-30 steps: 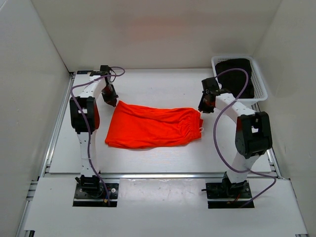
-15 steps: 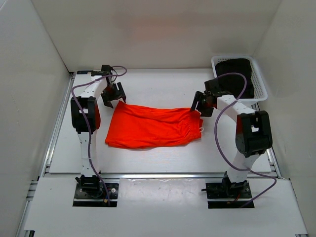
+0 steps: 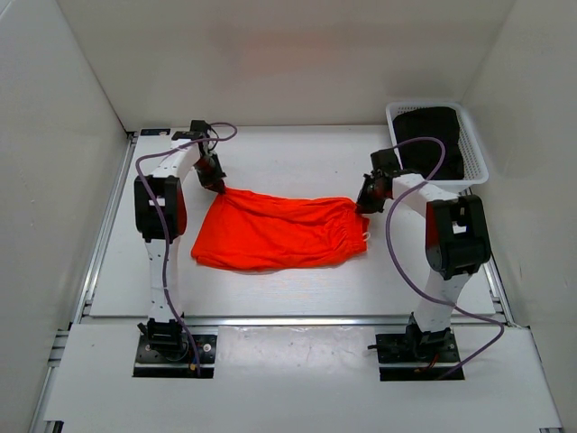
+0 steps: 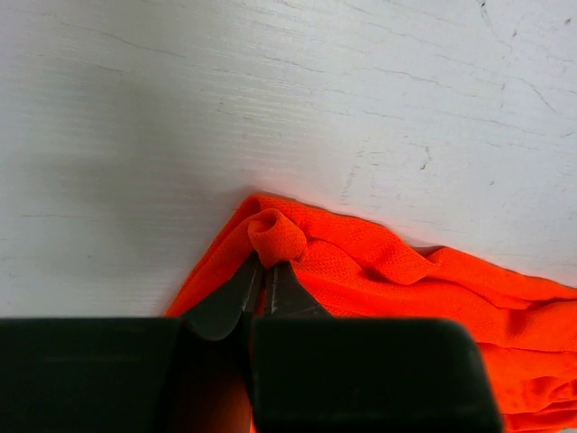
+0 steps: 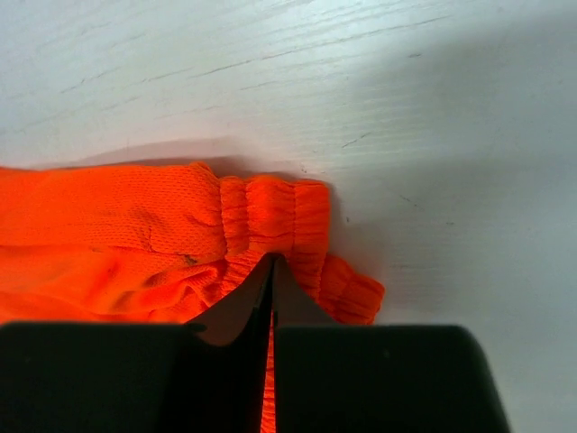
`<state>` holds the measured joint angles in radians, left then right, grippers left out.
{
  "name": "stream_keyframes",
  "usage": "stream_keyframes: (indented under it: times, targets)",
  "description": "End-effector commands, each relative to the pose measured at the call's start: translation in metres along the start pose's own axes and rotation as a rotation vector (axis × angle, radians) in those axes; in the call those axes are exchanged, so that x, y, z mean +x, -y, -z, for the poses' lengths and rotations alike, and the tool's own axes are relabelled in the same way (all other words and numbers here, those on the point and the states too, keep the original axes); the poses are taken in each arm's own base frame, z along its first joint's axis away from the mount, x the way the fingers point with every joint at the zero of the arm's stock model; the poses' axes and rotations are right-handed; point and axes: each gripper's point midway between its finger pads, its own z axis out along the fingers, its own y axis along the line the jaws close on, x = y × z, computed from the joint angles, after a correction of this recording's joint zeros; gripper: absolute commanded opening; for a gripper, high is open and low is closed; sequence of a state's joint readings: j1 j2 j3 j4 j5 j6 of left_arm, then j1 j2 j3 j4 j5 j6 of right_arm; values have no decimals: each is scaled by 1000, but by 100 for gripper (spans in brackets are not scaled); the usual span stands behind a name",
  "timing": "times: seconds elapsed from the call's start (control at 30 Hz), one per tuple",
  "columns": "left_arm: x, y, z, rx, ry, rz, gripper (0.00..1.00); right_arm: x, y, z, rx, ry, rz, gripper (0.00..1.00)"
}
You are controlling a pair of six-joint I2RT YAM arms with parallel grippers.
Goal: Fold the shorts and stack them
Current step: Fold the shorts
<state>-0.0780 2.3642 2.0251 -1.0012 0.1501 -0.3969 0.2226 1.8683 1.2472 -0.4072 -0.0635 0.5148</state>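
Shorts [image 3: 279, 233] lying spread across the table [image 3: 297, 158], waistband to the right. Pinching the far left corner with the left gripper [image 4: 266, 275], jaws closing tight on a curl of fabric. Clamping the gathered waistband's far corner with the right gripper [image 5: 273, 271], jaws pressing together on the fabric.

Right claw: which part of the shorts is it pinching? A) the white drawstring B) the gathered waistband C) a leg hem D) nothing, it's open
B: the right claw is shut on the ribbed elastic waistband of the shorts.
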Motion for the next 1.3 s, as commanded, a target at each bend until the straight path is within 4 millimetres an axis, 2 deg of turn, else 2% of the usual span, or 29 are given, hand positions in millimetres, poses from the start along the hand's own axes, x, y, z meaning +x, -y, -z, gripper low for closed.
stream_keyframes:
  times: [0.0, 0.03, 0.13, 0.23, 0.37, 0.57, 0.6, 0.63, 0.67, 0.7, 0.77, 0.83, 0.93, 0.97, 1.0, 1.03, 1.13, 1.2, 1.23, 1.27]
  targets:
    - [-19, 15, 31, 38, 88, -23, 10, -12, 11, 13, 67, 80, -19, 0]
    - [-26, 12, 45, 39, 123, -7, 10, -13, 13, 17, 81, 98, -33, 0]
    - [-25, -1, 57, 25, 134, 15, 10, -21, 20, 34, 123, 168, -53, 0]
    - [-22, -1, 67, 28, 144, 4, 10, -24, 23, 41, 137, 205, -64, 0]
    - [-23, -6, 63, 22, 136, 14, 10, -25, 36, 44, 198, 241, -103, 0]
    - [-26, -1, 45, 51, 105, 15, 10, -28, 31, 41, 180, 230, -93, 0]
    - [-26, 1, 47, 59, 101, 14, 16, -27, 29, 41, 170, 223, -92, 10]
    - [-27, 1, 46, 58, 97, 15, 32, -27, 26, 43, 154, 224, -92, 18]
    - [-26, 3, 46, 66, 94, 15, 42, -30, 23, 49, 144, 240, -91, 28]
    - [-29, 4, 48, 70, 104, 13, 56, -32, 21, 54, 137, 252, -91, 56]
    - [-28, 1, 48, 52, 99, 16, 88, -29, 28, 69, 177, 260, -110, 83]
    - [-29, -3, 57, 24, 119, 16, 100, -21, 38, 83, 179, 260, -154, 99]
    - [-27, -19, 72, -3, 137, 41, 100, -5, 36, 98, 79, 242, -204, 99]
    - [-26, -25, 77, -14, 144, 51, 100, 13, 43, 92, 62, 206, -224, 99]
    - [-29, -22, 92, 0, 179, 45, 100, 21, 43, 91, 26, 185, -234, 99]
    - [-22, -30, 94, -10, 167, 60, 100, 26, 34, 97, -72, 168, -265, 99]
    - [-21, -37, 122, -6, 225, 72, 100, 62, 41, 88, -144, 74, -345, 99]
    - [-11, -39, 129, -7, 222, 73, 100, 71, 28, 88, -239, 63, -402, 99]
    - [-12, -38, 144, -5, 263, 69, 100, 91, 28, 82, -270, 11, -433, 99]
    - [-7, -41, 146, -16, 261, 70, 100, 90, 26, 79, -298, 26, -444, 99]
